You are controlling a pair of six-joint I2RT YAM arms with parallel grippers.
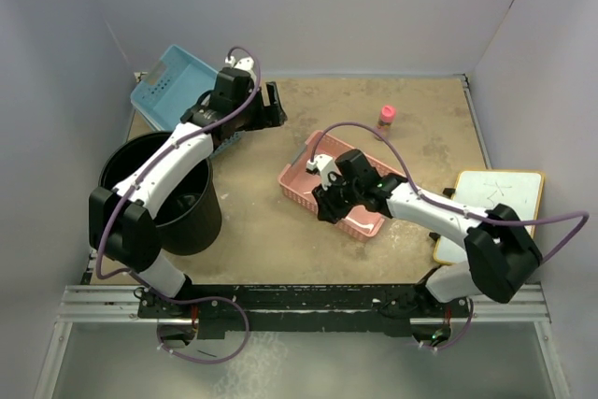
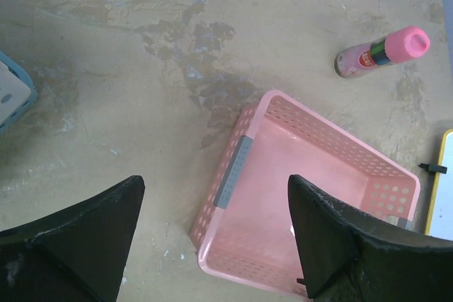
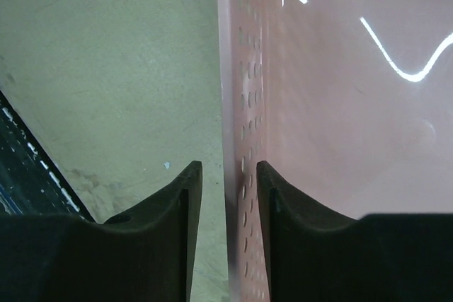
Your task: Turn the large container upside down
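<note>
The bin (image 1: 193, 220) stands upright, mouth up, at the near left under the left arm. The left gripper (image 1: 274, 105) hangs at the far left beside a blue basket (image 1: 173, 81), fingers wide apart. The right gripper (image 3: 228, 167) pinches a wall of the pink basket (image 1: 304, 175) between narrow fingers.

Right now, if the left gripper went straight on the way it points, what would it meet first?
Depth is unclear ahead of the open left gripper, so it could touch the pink basket's rim by the grey handle or bare table beside that rim; which comes first can't be told.
</note>
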